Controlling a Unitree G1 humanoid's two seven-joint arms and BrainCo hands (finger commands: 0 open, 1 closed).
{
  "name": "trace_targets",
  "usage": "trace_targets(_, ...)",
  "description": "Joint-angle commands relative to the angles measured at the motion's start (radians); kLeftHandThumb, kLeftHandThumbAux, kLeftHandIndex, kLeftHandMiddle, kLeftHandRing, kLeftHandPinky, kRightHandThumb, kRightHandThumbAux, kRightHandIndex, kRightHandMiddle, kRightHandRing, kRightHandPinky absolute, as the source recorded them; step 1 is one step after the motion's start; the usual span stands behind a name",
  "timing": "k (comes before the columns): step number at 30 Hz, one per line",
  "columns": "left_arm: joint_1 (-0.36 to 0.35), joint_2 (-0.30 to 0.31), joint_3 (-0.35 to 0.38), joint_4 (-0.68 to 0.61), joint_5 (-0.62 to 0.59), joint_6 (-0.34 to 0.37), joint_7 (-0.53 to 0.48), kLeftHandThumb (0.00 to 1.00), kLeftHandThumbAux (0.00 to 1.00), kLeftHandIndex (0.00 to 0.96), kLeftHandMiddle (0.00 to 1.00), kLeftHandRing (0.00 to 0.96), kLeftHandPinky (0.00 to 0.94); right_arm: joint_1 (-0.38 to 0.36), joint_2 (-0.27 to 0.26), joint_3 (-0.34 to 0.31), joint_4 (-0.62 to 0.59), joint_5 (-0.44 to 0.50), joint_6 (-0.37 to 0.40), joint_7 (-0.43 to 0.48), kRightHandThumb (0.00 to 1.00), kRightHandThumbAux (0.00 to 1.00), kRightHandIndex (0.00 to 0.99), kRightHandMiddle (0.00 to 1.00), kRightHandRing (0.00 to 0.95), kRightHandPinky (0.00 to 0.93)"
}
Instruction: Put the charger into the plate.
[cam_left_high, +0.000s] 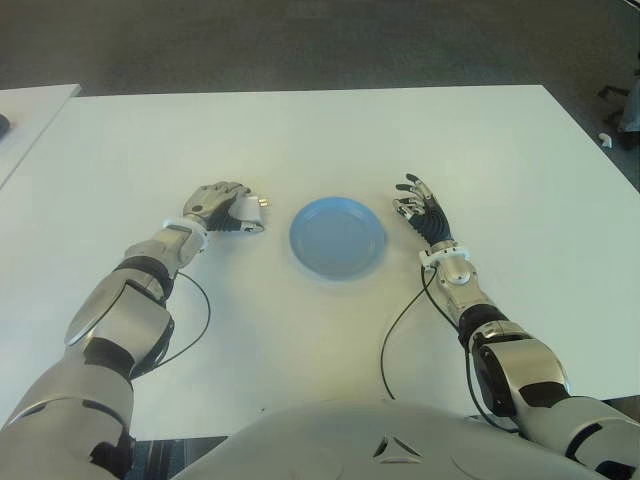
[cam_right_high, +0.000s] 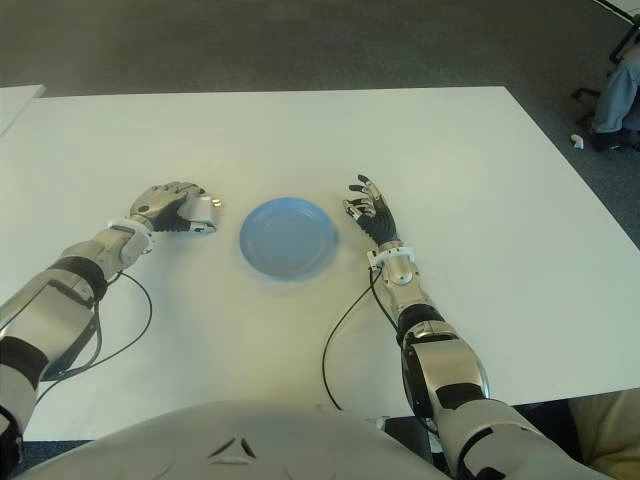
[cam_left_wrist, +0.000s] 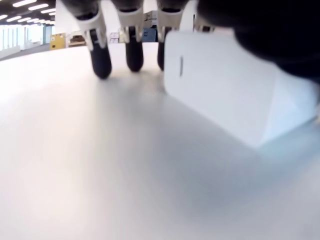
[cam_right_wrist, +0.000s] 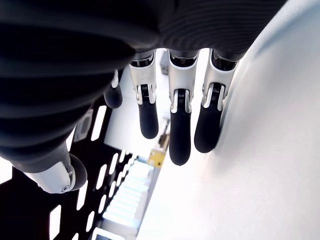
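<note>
White surface (cam_left_high: 320, 140) — wide, pale, takes up most of both eye views.

Blue plate (cam_left_high: 337, 239) sits near the middle of the surface, nothing lying in it.

Left robot hand (cam_left_high: 220, 207) at about 9 o'clock from the plate, a short gap between the two. Fingers (cam_left_wrist: 100, 62) curled down over a white charger (cam_left_high: 249, 206), fingertips touching or nearly touching the surface. The charger's metal prongs stick out at the plate-facing end, toward 3 o'clock. In the left wrist view the charger (cam_left_wrist: 225, 95) reads as a white block with rounded edges, underside on the surface, palm pressing from above. So: left robot hand closing around the charger, charger still down on the surface, outside the plate.

Right robot hand (cam_left_high: 423, 212) at about 3 o'clock from the plate, just beside its rim but not touching it. Fingers (cam_right_wrist: 179, 135) stretched out and slightly spread, pointing toward 12 o'clock — nothing between them. Right wrist view shows the three long fingers straight, thumb off to one side, the surface alongside. Whether the hand touches the surface, cannot tell.

A black cable (cam_left_high: 395, 345) runs from the right forearm down across the surface toward 6 o'clock. A similar cable (cam_left_high: 195, 325) loops by the left forearm.

Dark floor (cam_left_high: 300, 45) beyond the far edge, at 12 o'clock.
</note>
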Motion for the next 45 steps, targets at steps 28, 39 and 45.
trace_targets(28, -0.064, 0.040, -0.017, -0.088, 0.003, -0.132, 0.196, 0.745, 0.695, 0.443, 0.826, 0.828, 0.815, 0.059, 0.029, 0.024, 0.052, -0.028, 0.105, 0.031, 0.087, 0.578, 0.000, 0.224, 0.377, 0.413)
trace_targets(39, -0.082, 0.036, 0.153, -0.224, -0.149, -0.260, 0.085, 0.749, 0.696, 0.443, 0.840, 0.845, 0.825, 0.052, 0.029, 0.030, 0.059, -0.035, 0.117, 0.021, 0.075, 0.567, 0.000, 0.226, 0.371, 0.395)
trace_targets(45, -0.088, 0.021, 0.217, -0.364, -0.185, -0.262, 0.043, 0.750, 0.696, 0.443, 0.845, 0.849, 0.838, 0.049, 0.032, 0.026, 0.063, -0.029, 0.123, 0.029, 0.074, 0.580, 0.000, 0.234, 0.374, 0.392)
